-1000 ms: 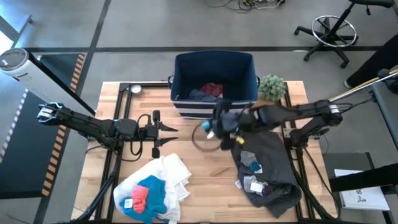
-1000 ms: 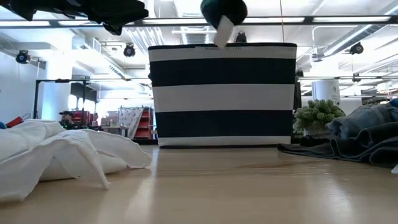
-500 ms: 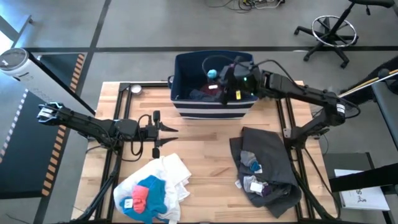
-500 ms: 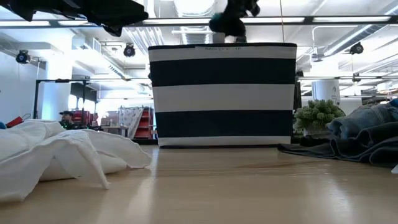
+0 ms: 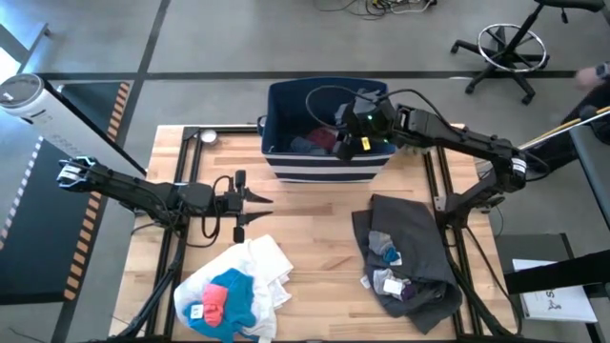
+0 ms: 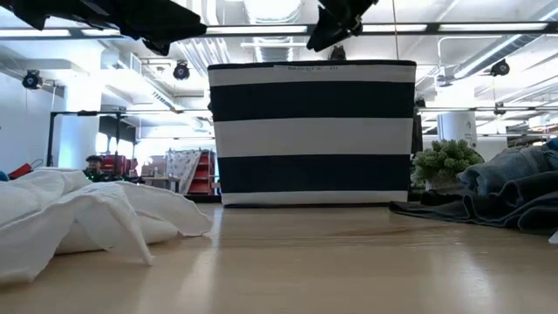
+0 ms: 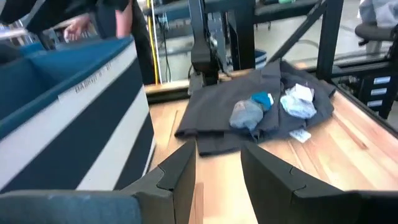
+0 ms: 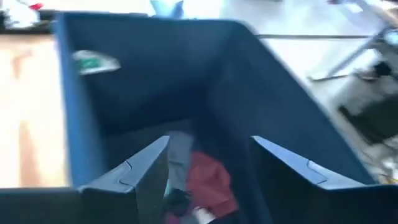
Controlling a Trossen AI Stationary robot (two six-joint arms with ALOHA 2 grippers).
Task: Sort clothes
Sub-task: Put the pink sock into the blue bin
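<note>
While right end effector (image 5: pixel 345 143) hangs released over bin (image 5: pixel 328 93), wooden table (image 5: pixel 315 238) holds clothes (image 5: pixel 405 248).

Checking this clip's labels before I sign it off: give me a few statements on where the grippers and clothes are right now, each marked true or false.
1. The right gripper is over the navy striped bin, fingers open and empty. True.
2. A red piece lies inside the bin. True.
3. The left gripper is clamped on the white garment. False: it is above bare table, apart from the garment, fingers parted and holding nothing.
4. The dark grey garment lies in the bin. False: it is spread on the table's right side, small pieces on it.
5. A teal-blue piece rests on the white garment. True.
</note>
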